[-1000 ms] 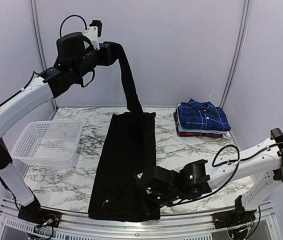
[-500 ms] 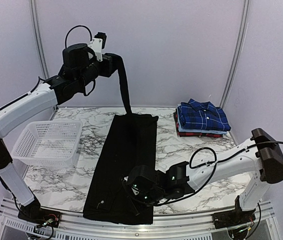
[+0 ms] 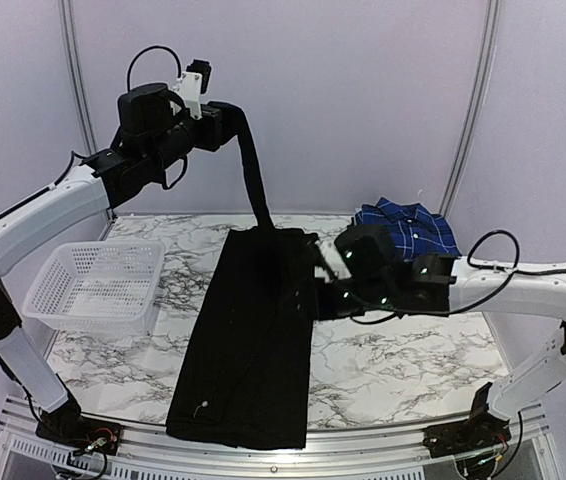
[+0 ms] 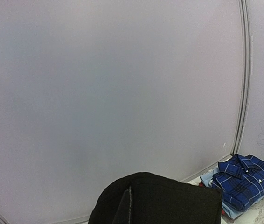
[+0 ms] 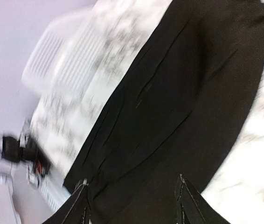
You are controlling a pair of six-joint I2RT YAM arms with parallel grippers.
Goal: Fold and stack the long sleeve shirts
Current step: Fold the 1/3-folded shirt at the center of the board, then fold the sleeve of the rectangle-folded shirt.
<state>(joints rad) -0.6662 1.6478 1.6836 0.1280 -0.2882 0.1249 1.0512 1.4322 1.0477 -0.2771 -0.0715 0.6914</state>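
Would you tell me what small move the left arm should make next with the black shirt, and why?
Probably bring the left tool down and lay the sleeve across the black shirt. The sleeve hangs raised from that shut tool while the body lies flat, and the right tool is open above its right edge, holding nothing.

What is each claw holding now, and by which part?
Left claw grips the black shirt by the end of one sleeve, lifted high. Right claw is open above the shirt, holding nothing.
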